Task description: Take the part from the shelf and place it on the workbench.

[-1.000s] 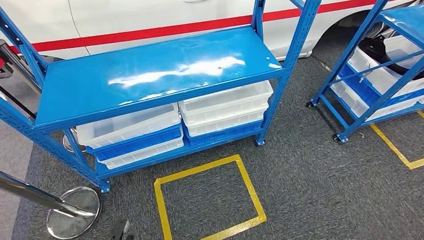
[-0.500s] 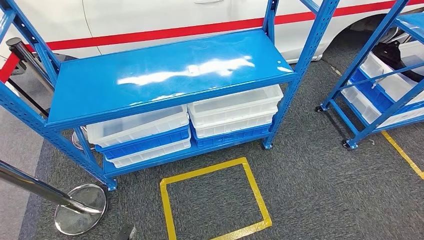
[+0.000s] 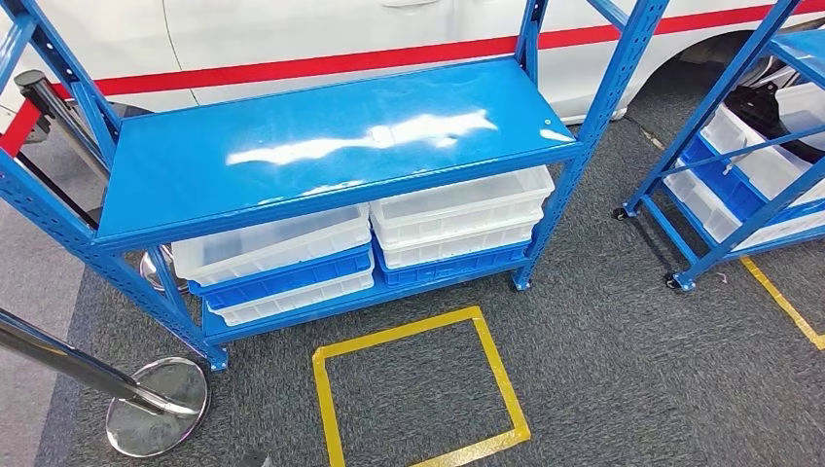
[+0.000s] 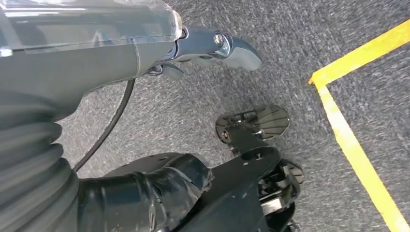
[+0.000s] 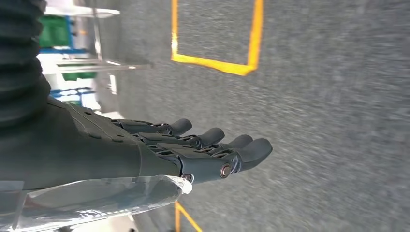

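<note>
A blue rack stands ahead of me, its top board bare and glossy. Under that board sit white bins on blue ones. At the far right a second blue rack carries white bins, and a black part lies across them. My left hand hangs over the grey carpet with its thumb out and nothing in it. My right hand also hangs over the carpet, its fingers stretched out and close together, holding nothing.
A yellow tape square marks the carpet in front of the first rack. A chrome barrier post with a round base leans in at the lower left. A white car with a red stripe stands behind the racks.
The whole picture has shifted a little right and down, so the camera has moved. The racks and bins keep their places. Both arms still hang.
</note>
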{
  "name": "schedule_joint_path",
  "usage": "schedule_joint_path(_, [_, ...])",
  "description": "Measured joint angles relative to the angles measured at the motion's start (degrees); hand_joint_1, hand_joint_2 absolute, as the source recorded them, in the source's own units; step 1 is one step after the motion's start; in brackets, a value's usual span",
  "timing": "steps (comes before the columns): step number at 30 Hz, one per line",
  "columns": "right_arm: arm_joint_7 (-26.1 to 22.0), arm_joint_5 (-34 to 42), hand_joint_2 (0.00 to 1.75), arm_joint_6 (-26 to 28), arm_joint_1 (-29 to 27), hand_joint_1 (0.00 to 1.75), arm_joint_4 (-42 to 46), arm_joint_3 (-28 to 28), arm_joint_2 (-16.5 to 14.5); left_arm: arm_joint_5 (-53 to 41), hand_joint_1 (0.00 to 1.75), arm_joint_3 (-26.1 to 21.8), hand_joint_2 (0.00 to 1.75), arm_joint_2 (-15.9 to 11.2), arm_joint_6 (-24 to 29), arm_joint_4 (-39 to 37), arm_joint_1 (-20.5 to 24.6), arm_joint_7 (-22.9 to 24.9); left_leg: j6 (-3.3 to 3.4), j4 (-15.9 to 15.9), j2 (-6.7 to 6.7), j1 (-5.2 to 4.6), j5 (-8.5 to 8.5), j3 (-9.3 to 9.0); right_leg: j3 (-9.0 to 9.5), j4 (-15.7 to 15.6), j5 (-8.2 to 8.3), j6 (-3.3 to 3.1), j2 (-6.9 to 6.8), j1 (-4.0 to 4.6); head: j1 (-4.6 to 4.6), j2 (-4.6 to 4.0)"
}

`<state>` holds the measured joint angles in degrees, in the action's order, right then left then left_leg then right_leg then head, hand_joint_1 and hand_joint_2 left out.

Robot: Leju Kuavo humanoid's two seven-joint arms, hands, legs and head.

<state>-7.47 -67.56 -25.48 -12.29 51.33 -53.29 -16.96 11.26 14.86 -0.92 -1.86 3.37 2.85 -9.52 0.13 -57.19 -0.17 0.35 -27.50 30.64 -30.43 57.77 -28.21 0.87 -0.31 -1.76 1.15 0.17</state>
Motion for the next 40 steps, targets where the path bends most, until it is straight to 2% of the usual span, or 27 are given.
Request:
schedule_joint_path(16, [2.7,25.2,1.75,9.6,0.9,0.0,-9.9,19.1,5.7,-4.1,0.0,-4.3,1.75,0.0,0.6,6.4,-4.4,3.5,0.0,0.0,0.0,-0.01,0.01,-0.08,-0.06,0.2,-0.07,0.04,0.0,0.14,-0.01,0.0])
schedule_joint_path(20, [3.4,31.5,0.0,11.9,1.2,0.0,-12.5,23.8,7.2,-5.2,0.0,-5.5,0.0,0.0,0.8,8.1,-5.5,4.4,0.0,0.0,0.0,-0.01,0.01,-0.08,-0.06,0.2,-0.08,0.04,0.0,0.14,-0.01,0.0])
schedule_joint_path(40, [6.8,61.5,0.0,23.4,2.4,0.0,-24.2,45.9,14.3,-10.1,0.0,-11.8,0.0,0.3,1.6,15.5,-10.4,8.5,0.0,0.0,-0.01,-0.01,0.01,-0.06,-0.08,0.2,-0.08,0.04,-0.01,0.14,-0.01,0.0])
